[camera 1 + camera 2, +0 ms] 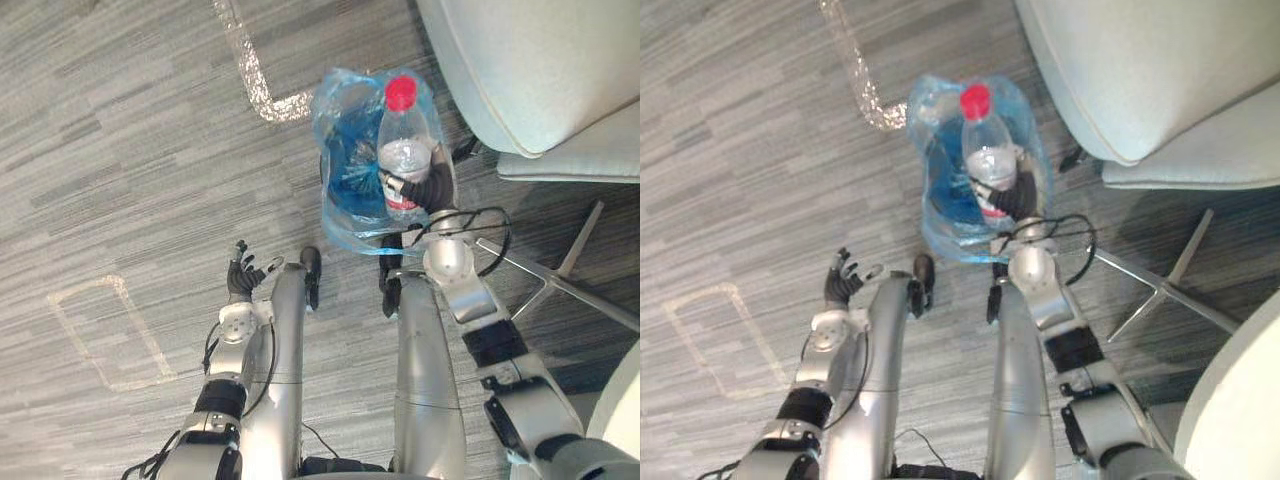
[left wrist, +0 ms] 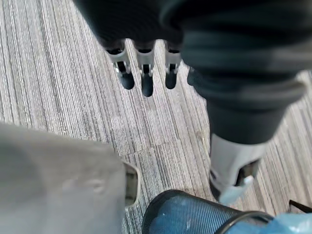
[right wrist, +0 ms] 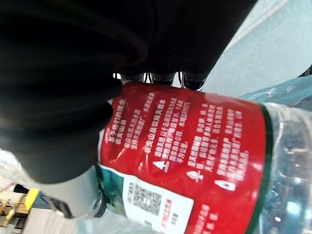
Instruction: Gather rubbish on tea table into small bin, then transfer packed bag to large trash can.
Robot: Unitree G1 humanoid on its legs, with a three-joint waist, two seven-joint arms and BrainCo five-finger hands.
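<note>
Right hand (image 1: 425, 188): fingers and thumb curled round 1 clear plastic bottle (image 1: 404, 150), gripping at the red label. The right wrist view confirms it: label (image 3: 185, 161) pressed against the palm, fingertips wrapped over the far side.

Bottle: upright, red cap on top. It is held over the mouth of the small bin (image 2: 180, 212). Its base seems to sit just inside the opening, though the hand hides the bottom, so I cannot tell if it touches anything.

Small bin: black mesh, lined with a blue plastic bag (image 1: 345, 120) whose rim is folded out over the top. It stands on the grey striped floor (image 1: 120, 150), just beside the pale seat (image 1: 540, 70) and near that seat's metal legs (image 1: 555, 275).

Left hand (image 1: 241, 275): empty, fingers (image 2: 146, 83) straight and slightly spread, hanging over bare floor, well apart from the bin.

Floor: 2 worn tape marks, 1 (image 1: 250, 70) near the bin, 1 (image 1: 100, 330) by the left hand.
</note>
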